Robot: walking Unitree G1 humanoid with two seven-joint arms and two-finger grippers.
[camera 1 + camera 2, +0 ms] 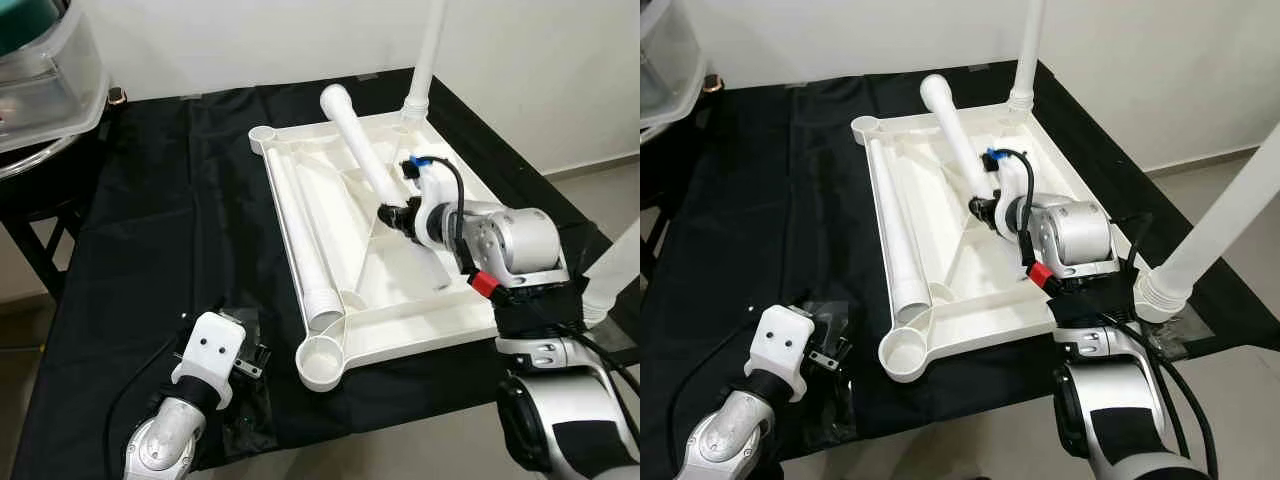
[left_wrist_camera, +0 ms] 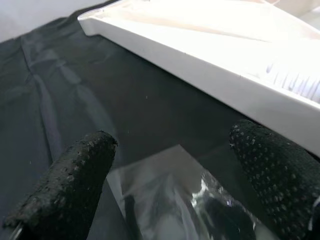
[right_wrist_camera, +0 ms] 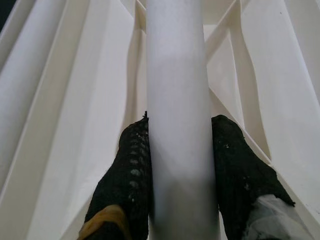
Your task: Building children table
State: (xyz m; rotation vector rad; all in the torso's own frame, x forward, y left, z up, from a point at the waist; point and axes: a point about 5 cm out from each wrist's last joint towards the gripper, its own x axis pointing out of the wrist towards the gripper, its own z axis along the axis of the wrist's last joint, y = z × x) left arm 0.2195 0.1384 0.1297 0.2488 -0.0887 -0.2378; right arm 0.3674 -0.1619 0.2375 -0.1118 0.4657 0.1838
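A: Upside-down white tabletop (image 1: 420, 325) on the black cloth (image 1: 150, 250), ribbed underside up like a shallow tray. Inside it?

B: Two loose white legs. One leg (image 1: 305, 235) flat along the left rim, ridged end just beside the empty corner socket (image 1: 322, 362). The other leg (image 1: 358, 145) slanting across the ribs, far end raised past the back rim.

A: Any legs fitted?

B: One upright leg (image 1: 427, 55) standing in the far right corner. Another (image 1: 1210, 225) standing at the near right corner.

A: Right gripper (image 3: 180, 165)?

B: Over the middle of the tray, black fingers (image 3: 127, 175) pinching the slanting leg from both sides.

A: Left gripper (image 2: 170, 185)?

B: Low over the cloth, near the front left corner of the tabletop, fingers spread, gripping nothing. Crinkled clear plastic bag (image 2: 175, 200) on the cloth between them.

A: Beyond the cloth?

B: Clear plastic bin (image 1: 45, 85) at far left; contents hard to make out.
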